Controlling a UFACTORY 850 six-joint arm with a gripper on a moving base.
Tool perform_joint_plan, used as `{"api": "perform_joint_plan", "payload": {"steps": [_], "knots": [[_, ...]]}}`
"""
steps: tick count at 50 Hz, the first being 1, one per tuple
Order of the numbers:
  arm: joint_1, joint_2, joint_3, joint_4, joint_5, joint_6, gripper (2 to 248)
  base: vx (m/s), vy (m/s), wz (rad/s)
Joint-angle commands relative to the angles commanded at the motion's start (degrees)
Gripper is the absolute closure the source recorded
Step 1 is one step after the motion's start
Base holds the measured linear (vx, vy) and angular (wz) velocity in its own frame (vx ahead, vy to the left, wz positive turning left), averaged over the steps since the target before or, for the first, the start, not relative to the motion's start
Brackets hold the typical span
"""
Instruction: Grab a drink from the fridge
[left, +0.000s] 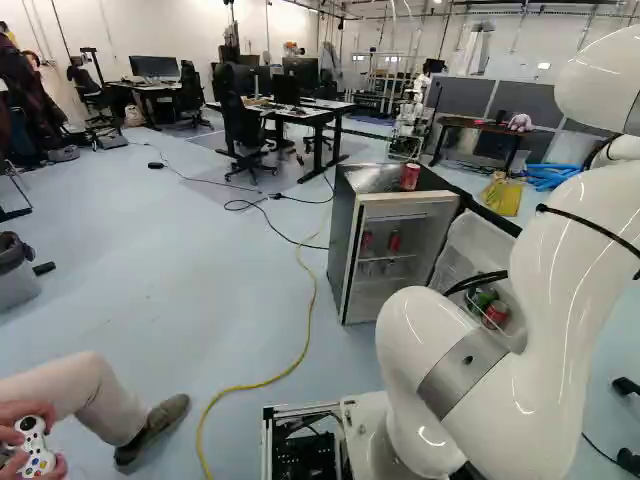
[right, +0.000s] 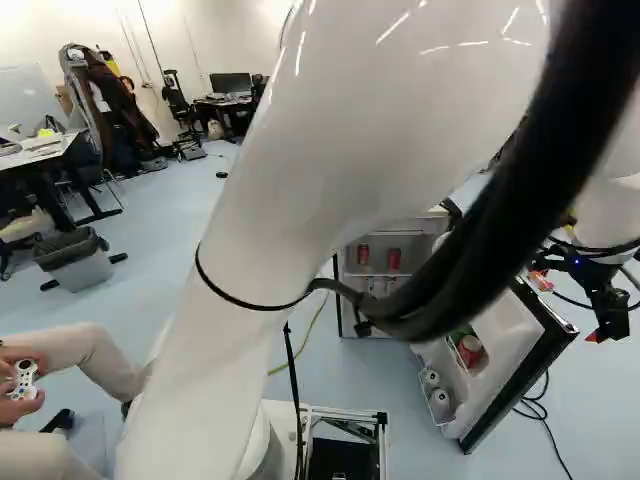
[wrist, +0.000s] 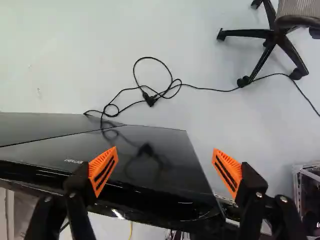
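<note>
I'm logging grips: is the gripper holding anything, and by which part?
Nothing is held: the gripper is open, its orange pads well apart.

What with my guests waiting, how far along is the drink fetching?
Done: the fridge door stands open, with red cans visible inside. In hand: nothing; the gripper is open and holds no drink. Left: closing on a drink and lifting it clear. One red can sits on top of the fridge, but whether it came from inside I cannot tell.
</note>
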Motion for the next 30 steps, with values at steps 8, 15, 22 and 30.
{"api": "perform_joint_plan", "payload": {"steps": [8,15,22,30], "knots": [[-0.1,-0.1,0.1,0.0,-1.0,0.0,3,0.000,0.000,0.000],[-0.4,0.2,0.6,0.0,-1.9,0.0,3,0.000,0.000,0.000],[-0.7,0.8,1.4,0.0,-2.9,0.0,3,0.000,0.000,0.000],[-1.0,1.4,2.3,0.0,-4.1,0.0,3,0.000,0.000,0.000]]}}
